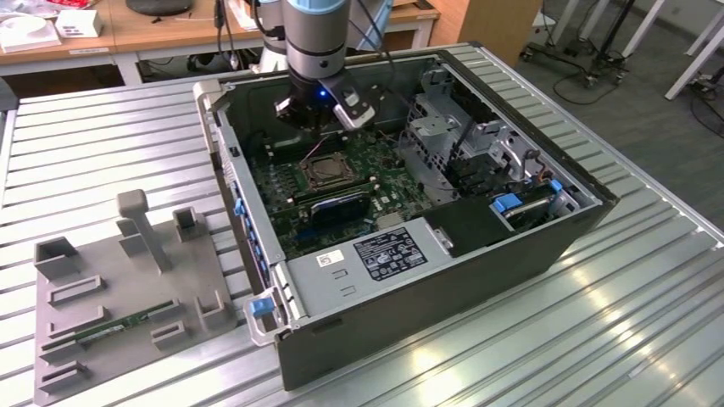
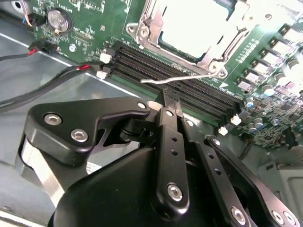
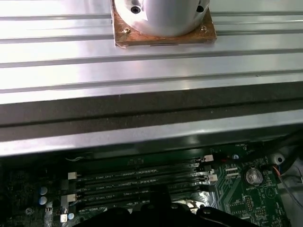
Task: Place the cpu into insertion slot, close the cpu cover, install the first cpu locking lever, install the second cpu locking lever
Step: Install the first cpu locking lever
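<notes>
Second wrist view shows the claw closed, seemingly empty, beside a lever; exterior view, near the cpu.

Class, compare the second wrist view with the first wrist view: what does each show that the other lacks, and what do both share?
Second wrist view: the cpu framed by the cpu cover, with a thin silvery lever beside it. First wrist view: the ribbed metal table and a white round base on a copper-coloured plate. Both wrist views: the black memory slots, the coin battery and the green motherboard.
</notes>
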Action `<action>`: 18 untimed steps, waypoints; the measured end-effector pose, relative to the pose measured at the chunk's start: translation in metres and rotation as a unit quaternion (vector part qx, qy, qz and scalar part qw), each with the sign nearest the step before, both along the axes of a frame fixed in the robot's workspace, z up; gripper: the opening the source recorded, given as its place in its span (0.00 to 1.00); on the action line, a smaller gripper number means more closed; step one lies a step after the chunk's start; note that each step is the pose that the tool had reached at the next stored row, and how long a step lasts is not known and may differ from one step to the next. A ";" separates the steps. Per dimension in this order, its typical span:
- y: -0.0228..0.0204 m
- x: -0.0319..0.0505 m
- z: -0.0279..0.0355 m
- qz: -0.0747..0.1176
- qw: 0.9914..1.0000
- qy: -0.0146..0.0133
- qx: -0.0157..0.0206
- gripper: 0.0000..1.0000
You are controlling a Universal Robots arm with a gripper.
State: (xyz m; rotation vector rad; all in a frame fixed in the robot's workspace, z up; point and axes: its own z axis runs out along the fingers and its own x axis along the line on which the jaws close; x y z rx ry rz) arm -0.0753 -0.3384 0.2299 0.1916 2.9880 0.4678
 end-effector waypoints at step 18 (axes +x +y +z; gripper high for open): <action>-0.0085 -0.0007 -0.0070 0.026 1.000 0.000 0.000 0.11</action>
